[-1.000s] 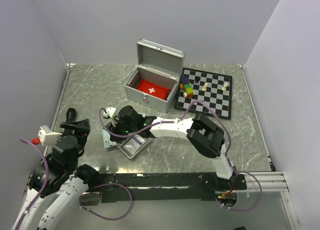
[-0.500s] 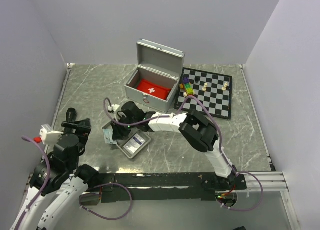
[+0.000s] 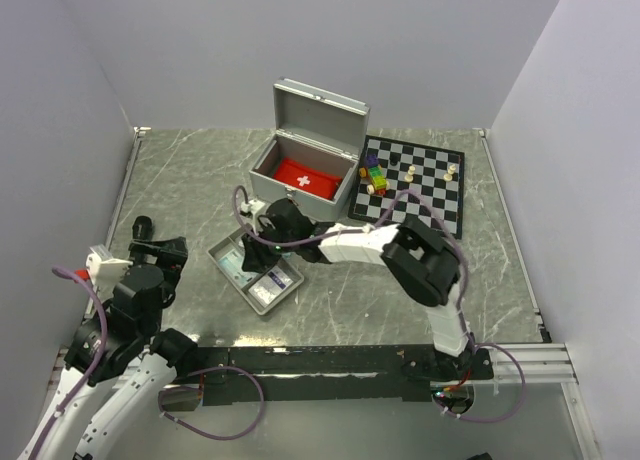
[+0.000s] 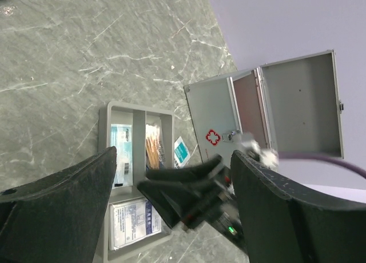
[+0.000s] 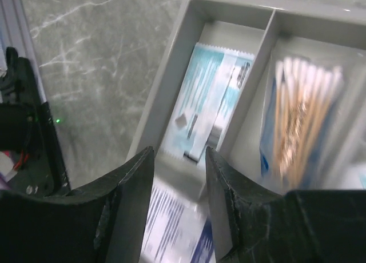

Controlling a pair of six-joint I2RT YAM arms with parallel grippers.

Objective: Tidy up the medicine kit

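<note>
A grey divided tray (image 3: 222, 250) lies in front of the open metal case (image 3: 300, 195), which holds a red pouch (image 3: 305, 181). In the right wrist view the tray (image 5: 171, 80) holds a pale blue packet (image 5: 209, 106), cotton swabs (image 5: 297, 117) and a white printed packet (image 5: 171, 228). My right gripper (image 5: 180, 160) hovers open and empty just above the tray; it also shows in the top view (image 3: 256, 253). My left gripper (image 4: 171, 217) is open and empty, well left of the tray (image 4: 136, 111). A small blue sachet (image 4: 182, 150) lies on the table beside the tray.
A chessboard (image 3: 425, 195) with pawns and small coloured toys (image 3: 376, 177) lies right of the case. The case lid (image 3: 322, 110) stands upright. Walls close in the table on the left, back and right.
My right gripper has moved right and back over the tray. The pale blue packet, earlier at the tray's left edge under the gripper, now lies in a tray compartment. The left arm shifted slightly.
</note>
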